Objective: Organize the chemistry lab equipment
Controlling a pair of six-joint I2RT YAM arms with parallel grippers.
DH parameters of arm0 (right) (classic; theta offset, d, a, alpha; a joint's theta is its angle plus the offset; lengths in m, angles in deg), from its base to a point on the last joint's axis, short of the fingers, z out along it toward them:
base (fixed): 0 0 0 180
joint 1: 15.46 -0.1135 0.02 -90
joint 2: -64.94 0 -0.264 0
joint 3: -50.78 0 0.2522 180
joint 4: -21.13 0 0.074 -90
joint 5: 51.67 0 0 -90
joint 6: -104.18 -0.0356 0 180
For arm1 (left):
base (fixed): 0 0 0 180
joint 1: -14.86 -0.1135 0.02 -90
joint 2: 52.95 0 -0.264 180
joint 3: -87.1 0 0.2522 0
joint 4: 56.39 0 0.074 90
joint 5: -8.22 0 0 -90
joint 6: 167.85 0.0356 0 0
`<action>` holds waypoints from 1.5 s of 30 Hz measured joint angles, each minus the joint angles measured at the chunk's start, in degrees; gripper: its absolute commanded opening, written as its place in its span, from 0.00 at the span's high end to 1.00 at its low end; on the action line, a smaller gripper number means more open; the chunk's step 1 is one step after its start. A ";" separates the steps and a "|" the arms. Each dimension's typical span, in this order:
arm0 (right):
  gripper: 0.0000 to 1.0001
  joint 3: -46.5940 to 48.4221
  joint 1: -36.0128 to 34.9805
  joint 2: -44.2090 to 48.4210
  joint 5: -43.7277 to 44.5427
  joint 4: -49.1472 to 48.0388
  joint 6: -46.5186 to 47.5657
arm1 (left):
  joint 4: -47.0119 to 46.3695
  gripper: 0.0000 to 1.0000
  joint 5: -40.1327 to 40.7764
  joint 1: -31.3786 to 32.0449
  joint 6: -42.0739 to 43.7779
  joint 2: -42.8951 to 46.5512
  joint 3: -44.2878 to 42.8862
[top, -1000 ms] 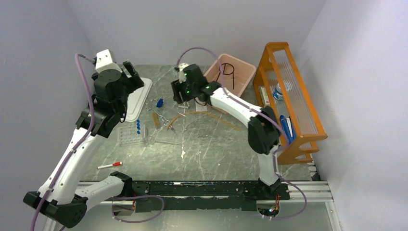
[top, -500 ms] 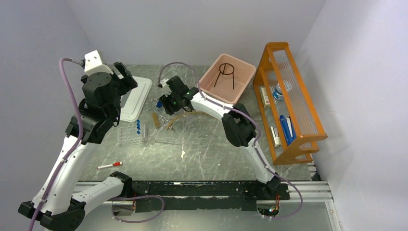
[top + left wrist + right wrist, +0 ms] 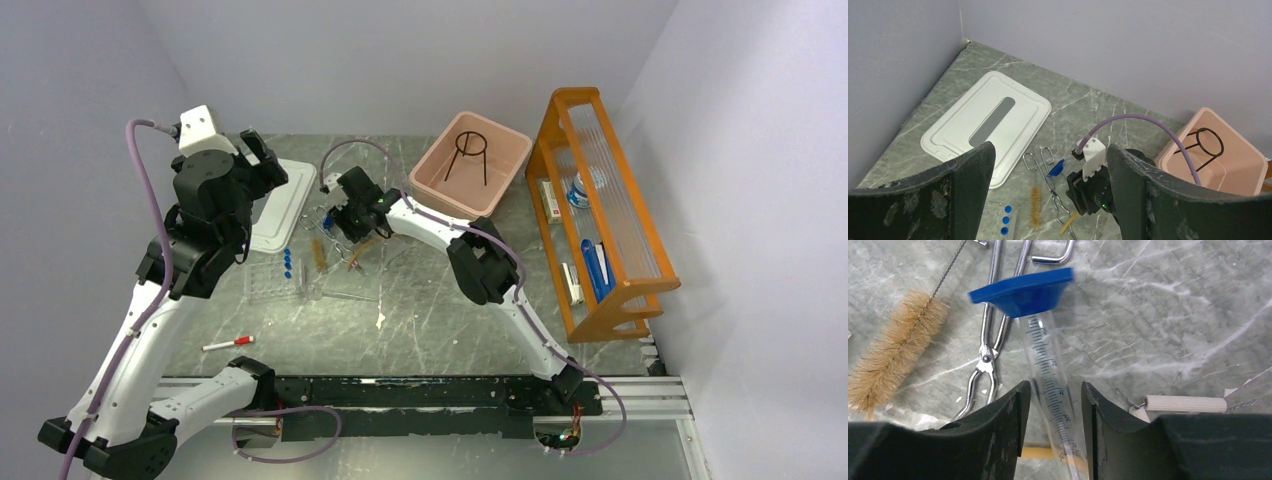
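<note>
Walled table [image 3: 450, 310] — right hand [image 3: 1054, 390] astride cylinder [image 3: 1040, 340]

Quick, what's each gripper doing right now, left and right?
Left gripper: open, holding nothing.
Right gripper: jaws on either side of the blue-based graduated cylinder; cannot tell whether they grip it.

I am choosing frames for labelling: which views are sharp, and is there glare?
Right wrist view: sharp, the scale on the graduated cylinder reads clearly at the right hand. Left wrist view: the white lid is crisp, the left hand is dark in the foreground. Top view: even light, soft shadows, no strong glare.
</note>
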 measured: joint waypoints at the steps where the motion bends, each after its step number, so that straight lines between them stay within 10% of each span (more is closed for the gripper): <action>1: 0.60 0.35 -0.02 -0.20 0.26 -0.11 0.61 | 0.09 0.14 -0.02 0.00 0.00 -0.04 0.00; 8: 0.74 1.11 -0.22 -0.72 0.63 -0.70 3.34 | 0.66 0.14 -0.68 0.00 0.00 -0.48 0.00; 29: 0.76 -1.84 1.81 21.05 1.40 -13.46 -10.75 | 0.68 0.14 -1.44 0.00 0.94 -0.63 -0.13; 45: 0.76 -23.61 18.84 40.74 31.01 -11.76 -32.72 | 0.20 0.14 -5.62 0.00 0.59 -0.81 0.20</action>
